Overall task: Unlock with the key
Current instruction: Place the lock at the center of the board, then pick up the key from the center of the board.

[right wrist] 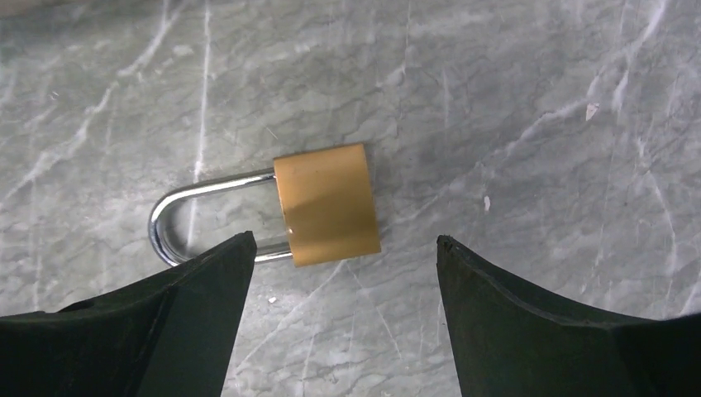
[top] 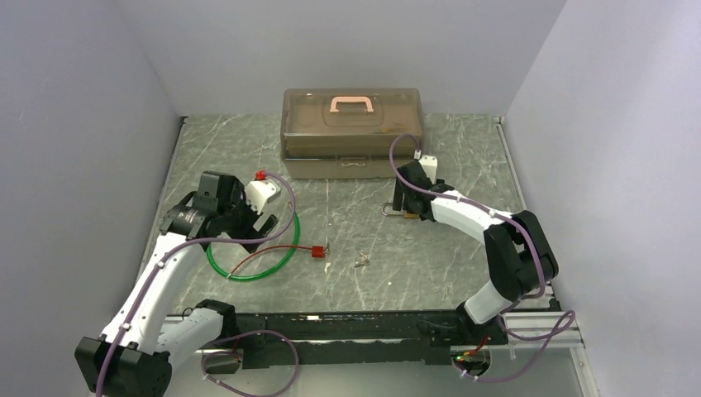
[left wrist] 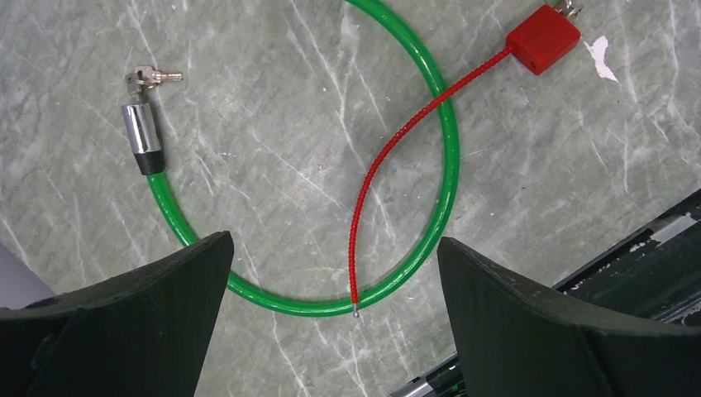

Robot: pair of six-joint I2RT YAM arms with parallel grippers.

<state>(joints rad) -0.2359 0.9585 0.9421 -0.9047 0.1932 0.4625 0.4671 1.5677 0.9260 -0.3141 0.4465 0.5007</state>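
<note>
Right jaws stand spread astride the brass padlock (right wrist: 326, 204), which lies flat in front of the box. Left jaws, spread, hang over the green cable (left wrist: 447, 149); the key (top: 361, 261) lies alone mid-worktop.

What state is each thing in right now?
Padlock, lying flat, shackle shut.
Key, lying loose, not in the padlock.
Box, lid down.
Green cable, looped, metal end free.
Left gripper, open, empty.
Right gripper, open, above the padlock.
</note>
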